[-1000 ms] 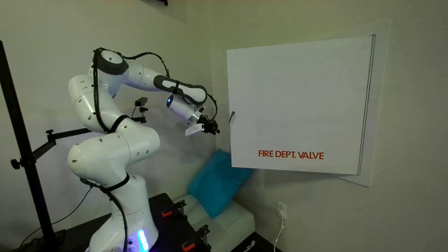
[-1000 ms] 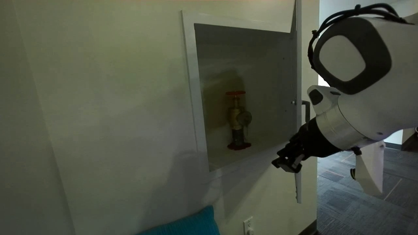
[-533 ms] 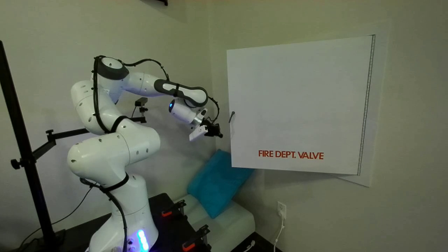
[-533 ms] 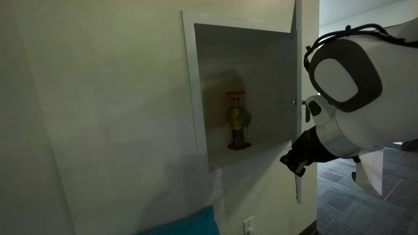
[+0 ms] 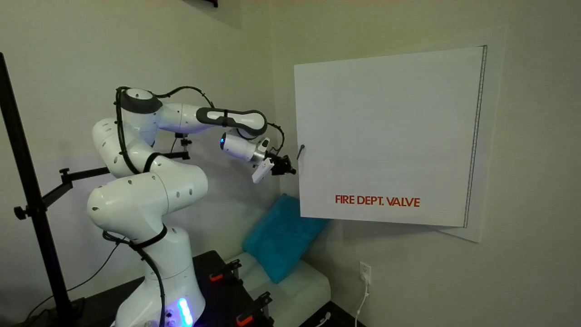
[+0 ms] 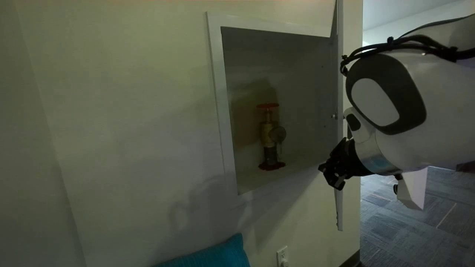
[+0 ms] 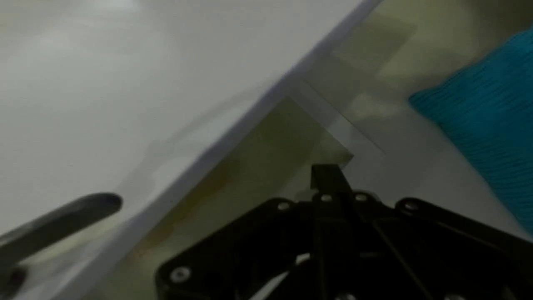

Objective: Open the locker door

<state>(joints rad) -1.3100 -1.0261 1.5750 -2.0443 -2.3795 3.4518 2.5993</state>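
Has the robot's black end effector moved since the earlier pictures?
Yes: in an exterior view, the black end effector has moved rightward, toward the unmoved, flat white rectangular locker door.

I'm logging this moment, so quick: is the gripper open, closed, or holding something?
Gripper: closed, with nothing seen in its grip; the dark handle sits apart from it in the wrist view.
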